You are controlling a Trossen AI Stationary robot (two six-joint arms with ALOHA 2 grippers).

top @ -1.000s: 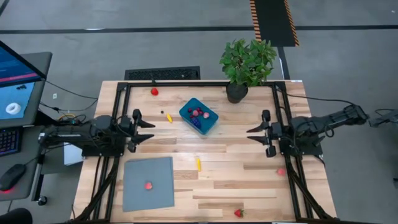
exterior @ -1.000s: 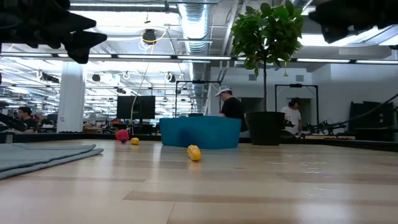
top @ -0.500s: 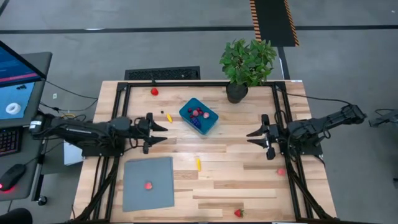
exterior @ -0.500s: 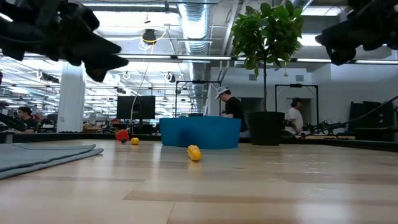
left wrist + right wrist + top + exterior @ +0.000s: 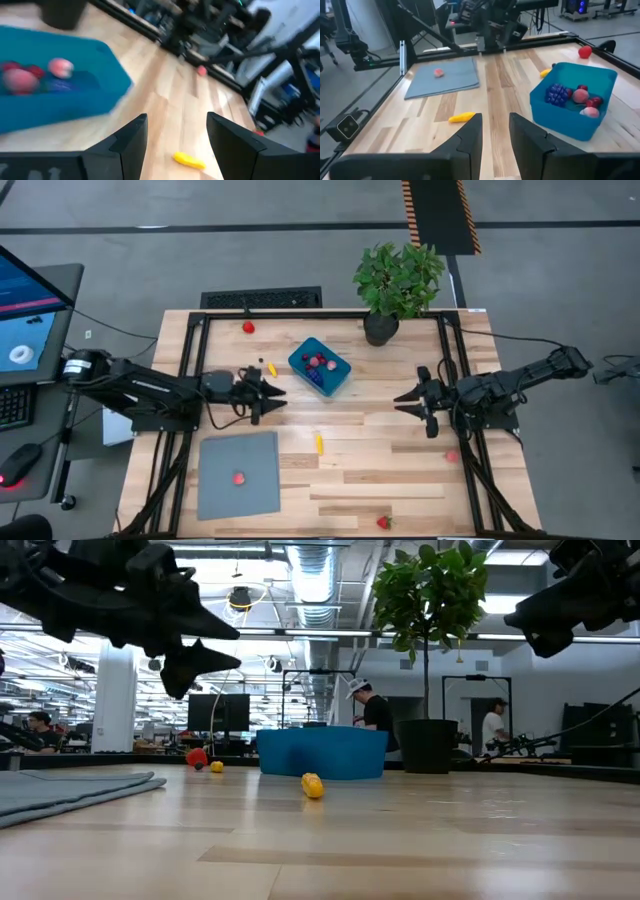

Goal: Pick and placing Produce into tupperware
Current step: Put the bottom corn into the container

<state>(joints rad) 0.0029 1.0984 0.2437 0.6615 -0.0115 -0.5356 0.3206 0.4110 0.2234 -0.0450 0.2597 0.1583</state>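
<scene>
Left hand [image 5: 272, 392], fingers wide and empty, has advanced from the surface's left edge toward the yellow produce piece [image 5: 319, 444], beginning a pick; right hand [image 5: 402, 395], narrow, waits.

Left wrist view blurry: tupperware [image 5: 60, 95] cut off by picture edge, little pieces inside just pink and red blobs. Low view: tupperware wall hides everything inside; left gripper [image 5: 205, 645] and right gripper [image 5: 535, 625] both cut off at top edge, only dark shapes. High view: small black thing [image 5: 261, 361] near yellow piece [image 5: 272, 369] too tiny to name. Red piece [image 5: 383, 522] near table's front edge too small to tell what kind. People in room behind small and dim.
</scene>
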